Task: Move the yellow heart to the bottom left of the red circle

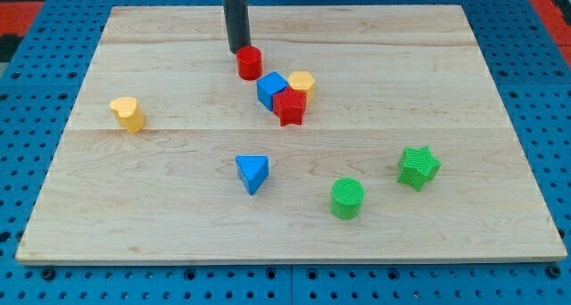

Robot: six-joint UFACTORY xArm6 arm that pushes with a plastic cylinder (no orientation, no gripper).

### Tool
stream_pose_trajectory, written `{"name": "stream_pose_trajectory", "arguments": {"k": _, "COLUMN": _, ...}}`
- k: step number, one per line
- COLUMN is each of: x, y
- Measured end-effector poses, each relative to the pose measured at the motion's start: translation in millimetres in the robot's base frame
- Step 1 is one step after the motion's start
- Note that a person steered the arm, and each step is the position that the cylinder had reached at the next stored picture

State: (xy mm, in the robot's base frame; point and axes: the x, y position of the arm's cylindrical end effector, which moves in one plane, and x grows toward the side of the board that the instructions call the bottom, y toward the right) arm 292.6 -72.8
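You see my tip [237, 51] just above-left of the red circle [249, 63], about touching; no hand in view, only the rod. Yellow heart [128, 114] sits well apart at the view's left of the tabletop [446, 82]. Blue cube [271, 89], red star [290, 106], yellow hexagon [302, 83] cluster below-right of the circle

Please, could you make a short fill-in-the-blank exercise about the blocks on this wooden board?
1. My tip is just beside the red ____.
2. The yellow heart lies toward the view's ____ side.
3. The red star touches the ____ cube.
4. Both blocks nearest the view's bottom right are ____.

Missing words: circle; left; blue; green
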Motion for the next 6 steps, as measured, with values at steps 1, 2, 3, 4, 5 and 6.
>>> {"name": "stream_pose_trajectory", "arguments": {"k": 1, "x": 35, "y": 5}}
{"name": "stream_pose_trajectory", "arguments": {"k": 2, "x": 43, "y": 0}}
{"name": "stream_pose_trajectory", "arguments": {"k": 3, "x": 58, "y": -37}}
{"name": "stream_pose_trajectory", "arguments": {"k": 4, "x": 106, "y": -37}}
{"name": "stream_pose_trajectory", "arguments": {"k": 5, "x": 163, "y": -44}}
{"name": "stream_pose_trajectory", "arguments": {"k": 6, "x": 217, "y": -89}}
